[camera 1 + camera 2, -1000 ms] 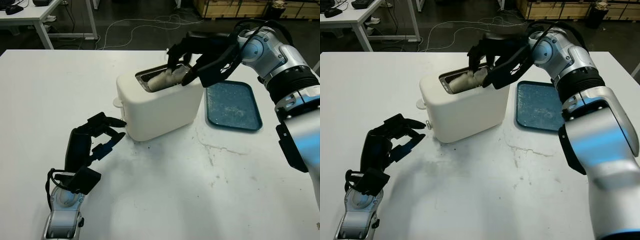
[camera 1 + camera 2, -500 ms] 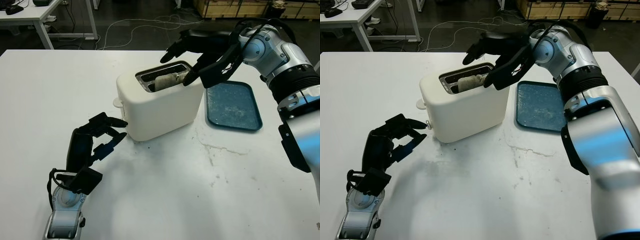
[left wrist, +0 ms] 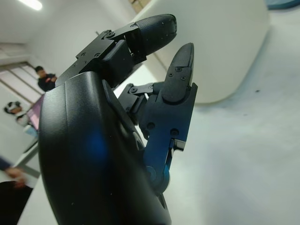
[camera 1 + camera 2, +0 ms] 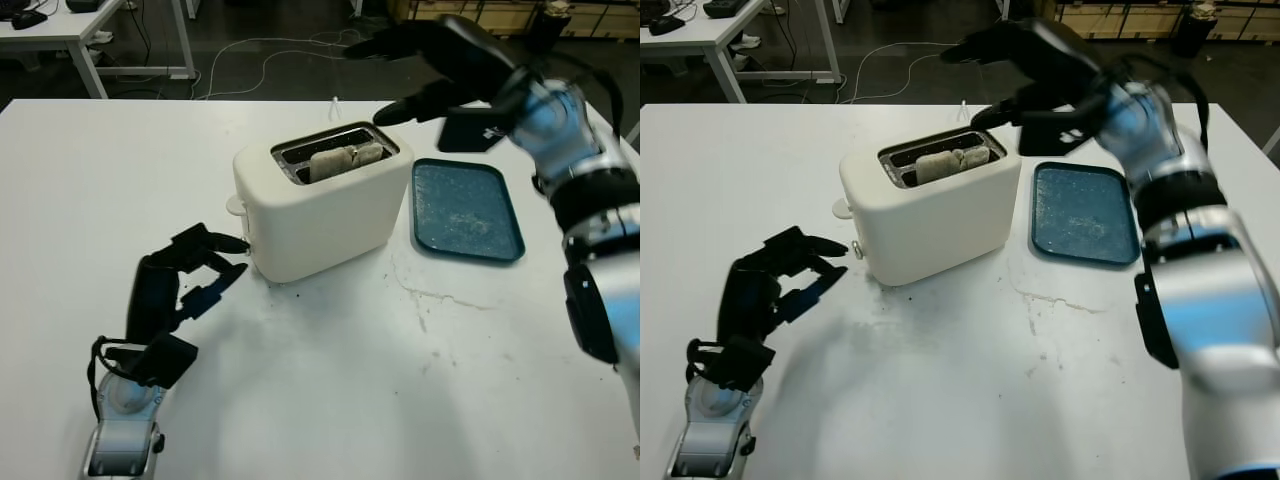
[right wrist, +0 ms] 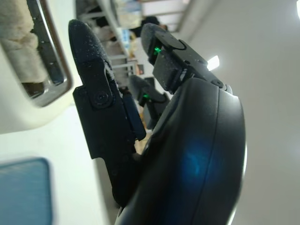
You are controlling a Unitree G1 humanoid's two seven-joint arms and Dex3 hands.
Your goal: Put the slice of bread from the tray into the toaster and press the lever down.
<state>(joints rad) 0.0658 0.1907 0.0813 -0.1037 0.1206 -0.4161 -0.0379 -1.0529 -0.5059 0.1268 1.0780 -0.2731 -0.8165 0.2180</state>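
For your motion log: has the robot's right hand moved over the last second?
Yes. The right hand has lifted up and back from the toaster, letting go of the bread in the slot; it is now open above the toaster's far end.

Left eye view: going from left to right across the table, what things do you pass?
Left hand → toaster with the bread slice in its slot → blue tray. The right hand hangs open above, beyond the toaster.

On the bench, the toaster is placed left of the tray, the bread slice is seated in its slot, and the left robot hand is positioned before its left end.
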